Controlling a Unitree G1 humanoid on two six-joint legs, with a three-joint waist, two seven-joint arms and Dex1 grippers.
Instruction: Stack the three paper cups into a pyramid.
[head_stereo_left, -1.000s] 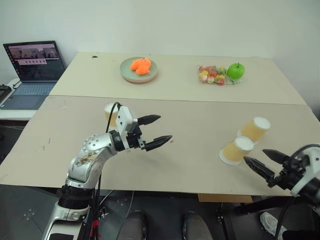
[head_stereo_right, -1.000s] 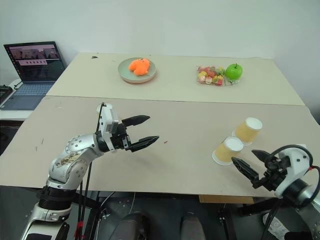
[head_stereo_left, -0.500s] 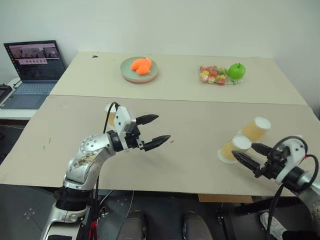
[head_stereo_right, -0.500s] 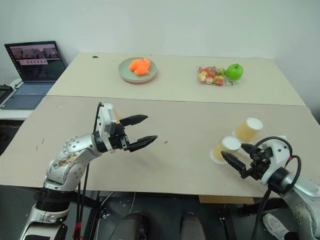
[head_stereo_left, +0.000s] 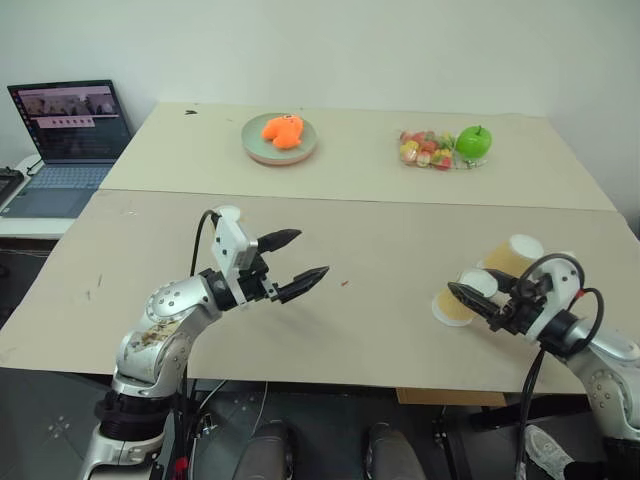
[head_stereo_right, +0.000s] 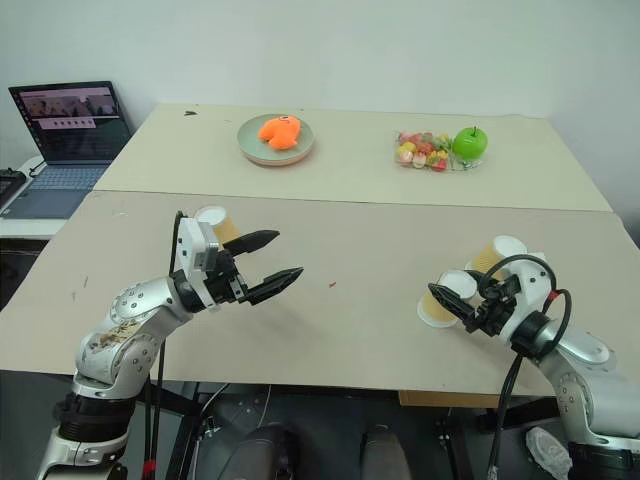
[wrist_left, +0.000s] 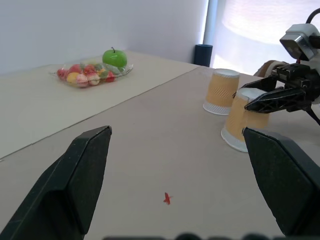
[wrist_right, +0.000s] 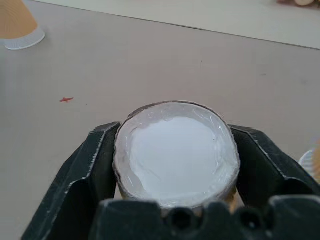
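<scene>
**Right fingers clamped on the first cup**

You had the right gripper (head_stereo_right: 462, 305) closed on the nearer tan-orange tapered paper cup (wrist_right: 175, 150), which stood upside down on the pale bench (head_stereo_left: 400, 250) near its front right edge; the fingers (wrist_right: 90, 165) sat on either side of its white base. A second identical upturned cup (head_stereo_right: 495, 255) stood just behind it, and the third tan-orange paper cup (head_stereo_right: 215, 222) stood well apart on the left, just behind your left gripper (head_stereo_left: 295, 265).

By my reading, you were at the first pickup, with no pyramid begun. The next move called for lifting this cup without crushing its thin wall or knocking its neighbour.

Your right forearm reached in low from the right, roughly level. Your left gripper hovered above the bench, its fingers wide apart and holding nothing, pointing toward the right.
</scene>
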